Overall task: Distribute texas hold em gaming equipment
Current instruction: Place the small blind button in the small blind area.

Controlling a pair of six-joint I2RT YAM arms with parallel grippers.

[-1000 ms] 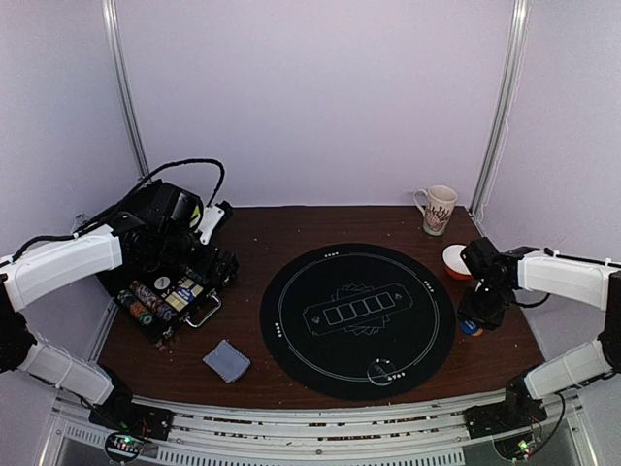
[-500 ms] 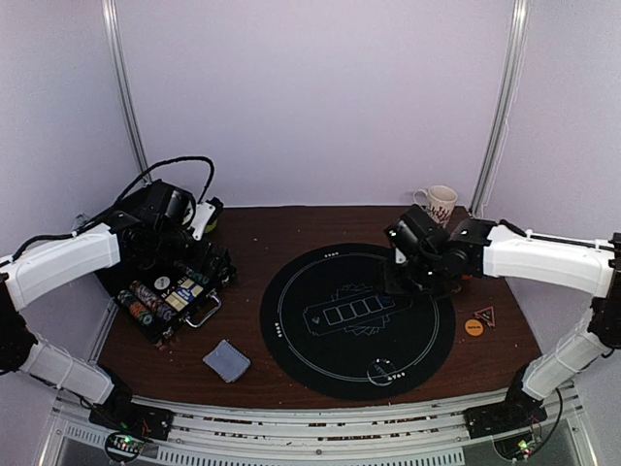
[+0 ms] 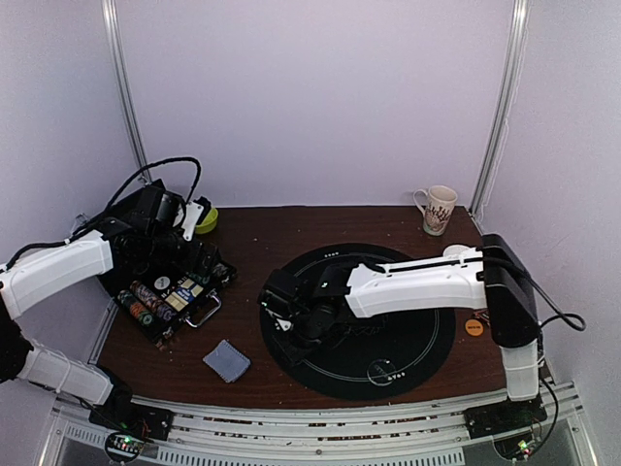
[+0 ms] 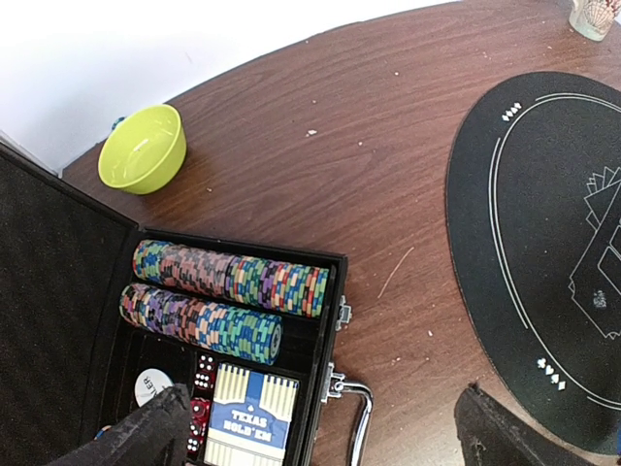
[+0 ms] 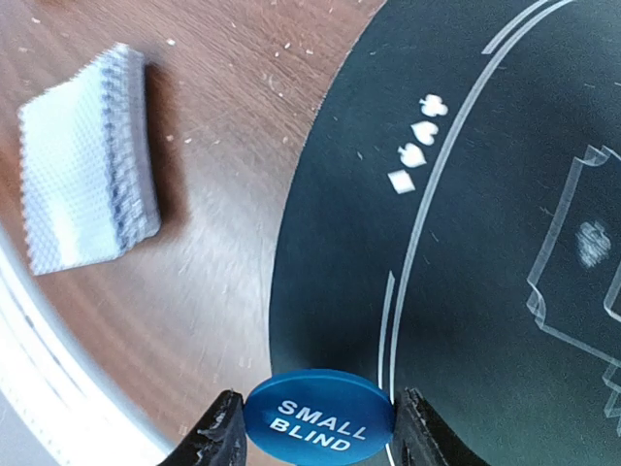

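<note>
From above, we see the right gripper [image 3: 286,325] over the left edge of the black mat [image 3: 417,335]. At the left wrist, the left gripper [image 4: 320,437] gapes wide above the chips [image 4: 228,277] in their case [image 4: 58,291]. At the right wrist, its fingers pinch the blue button disc [image 5: 320,416].

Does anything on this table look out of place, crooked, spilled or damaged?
Nothing is spilled or broken. The folded cloth lies crooked on the bare wood, beside the black mat, its edges slightly uneven. The wood shows pale specks and one thin scratch.
</note>
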